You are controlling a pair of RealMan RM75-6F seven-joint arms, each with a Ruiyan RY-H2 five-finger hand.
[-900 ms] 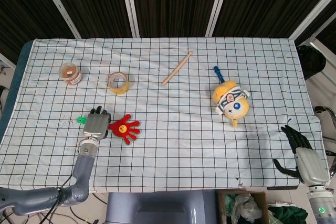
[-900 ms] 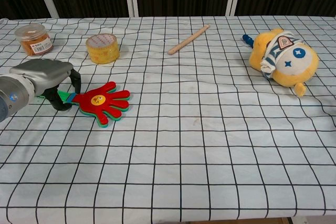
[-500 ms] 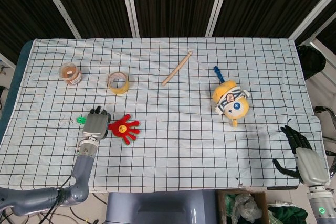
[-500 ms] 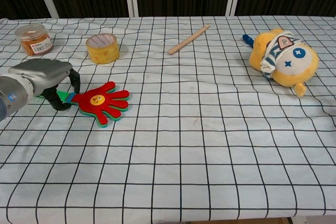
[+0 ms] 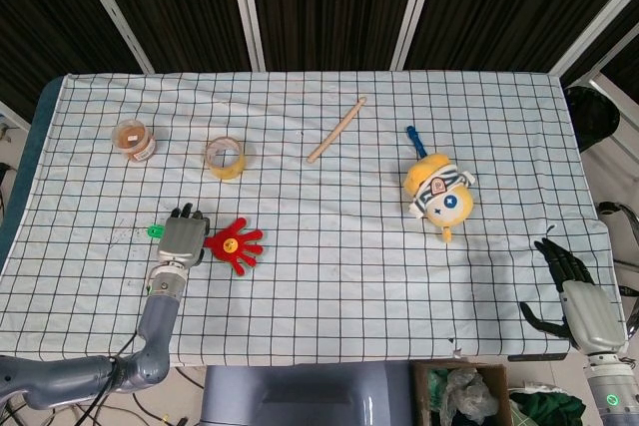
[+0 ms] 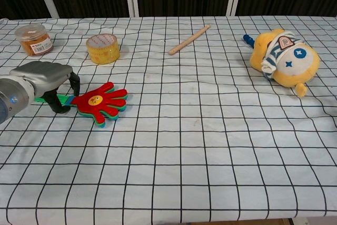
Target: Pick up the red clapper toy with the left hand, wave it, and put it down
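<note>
The red clapper toy point(image 6: 100, 102) lies on the checked tablecloth point(image 6: 210, 140), its hand-shaped head pointing toward the middle of the table and its green handle point(image 6: 52, 99) running back under my left hand point(image 6: 45, 80). My left hand arches over that handle, palm down, dark fingers point(image 6: 73, 81) curled around it just behind the red head; from the chest view they seem closed on the handle, and the toy looks slightly tilted, though I cannot tell if it is off the cloth. In the head view the handle's green tip point(image 5: 154, 231) pokes out on the far side of my hand.

My right hand point(image 5: 579, 301) rests well apart at the table's near right corner, fingers spread, holding nothing.

Behind the toy sit a roll of yellow tape point(image 6: 103, 48) and a small orange jar point(image 6: 33, 39). Farther off lie a wooden stick point(image 6: 189, 39) and a yellow plush toy point(image 6: 284, 60).
</note>
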